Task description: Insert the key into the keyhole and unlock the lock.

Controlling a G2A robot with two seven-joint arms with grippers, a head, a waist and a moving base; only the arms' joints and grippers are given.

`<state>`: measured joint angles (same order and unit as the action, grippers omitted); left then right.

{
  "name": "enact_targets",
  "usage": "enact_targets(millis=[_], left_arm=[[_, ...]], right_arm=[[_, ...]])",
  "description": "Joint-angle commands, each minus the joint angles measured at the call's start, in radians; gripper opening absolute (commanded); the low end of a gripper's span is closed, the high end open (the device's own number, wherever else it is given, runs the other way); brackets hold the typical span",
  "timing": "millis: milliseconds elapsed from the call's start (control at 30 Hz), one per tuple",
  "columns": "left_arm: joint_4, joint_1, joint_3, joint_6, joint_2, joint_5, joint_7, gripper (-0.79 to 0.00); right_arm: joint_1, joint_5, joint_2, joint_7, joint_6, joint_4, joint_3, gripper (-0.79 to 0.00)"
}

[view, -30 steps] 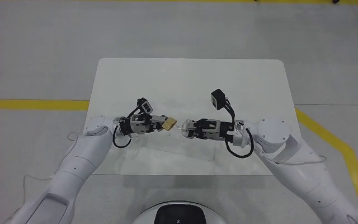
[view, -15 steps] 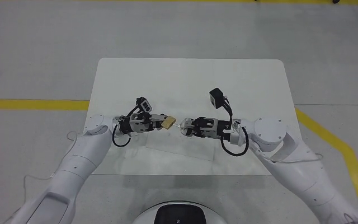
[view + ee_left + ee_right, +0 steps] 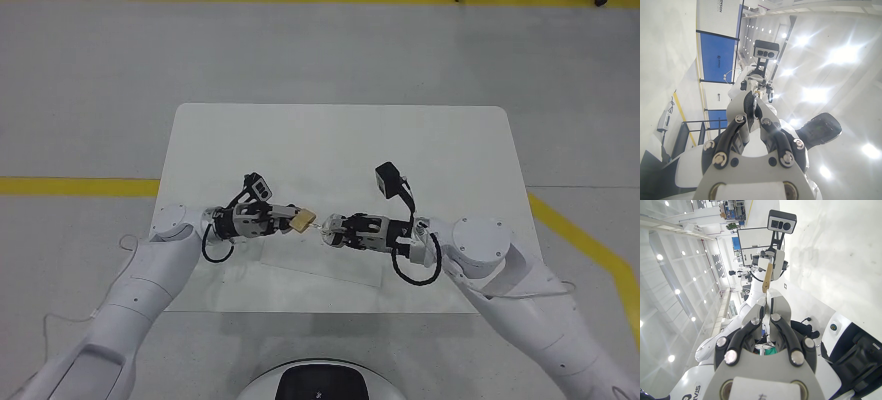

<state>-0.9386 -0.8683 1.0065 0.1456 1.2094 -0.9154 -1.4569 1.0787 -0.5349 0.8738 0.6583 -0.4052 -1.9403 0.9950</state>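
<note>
A brass lock (image 3: 301,219) hangs in the air above the white table (image 3: 420,140), with my left gripper (image 3: 283,219) shut on it. In the left wrist view the fingers (image 3: 748,106) clamp the lock's steel shackle (image 3: 754,108). My right gripper (image 3: 328,229) faces it from the other side, shut on a thin silver key (image 3: 320,227). In the right wrist view the key (image 3: 765,303) sits edge-on between the fingers, and its tip meets the near end of the lock (image 3: 767,275). I cannot tell how deep the key sits in the keyhole.
Both grippers meet over the table's front half, a little left of centre. The front edge (image 3: 320,311) lies close below them. A yellow floor line (image 3: 70,186) runs past the table on either side.
The right arm's elbow and shoulder have swung leftward, and the key has edged slightly closer to the lock. The left arm and the lock have stayed put.
</note>
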Motion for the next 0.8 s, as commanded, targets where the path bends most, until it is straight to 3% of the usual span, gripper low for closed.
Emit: enact_targets(millis=[0,767], left_arm=[[-0.003,-0.002,0.002,0.0,0.0,0.003,0.0,-0.785],[-0.047,-0.031,0.032,-0.007,-0.001,0.036,-0.006,-0.785]], right_arm=[[0.004,0.004,0.001,-0.007,-0.003,-0.004,0.002,-0.785],[0.05,0.05,0.02,-0.063,-0.033,-0.058,0.004,-0.785]])
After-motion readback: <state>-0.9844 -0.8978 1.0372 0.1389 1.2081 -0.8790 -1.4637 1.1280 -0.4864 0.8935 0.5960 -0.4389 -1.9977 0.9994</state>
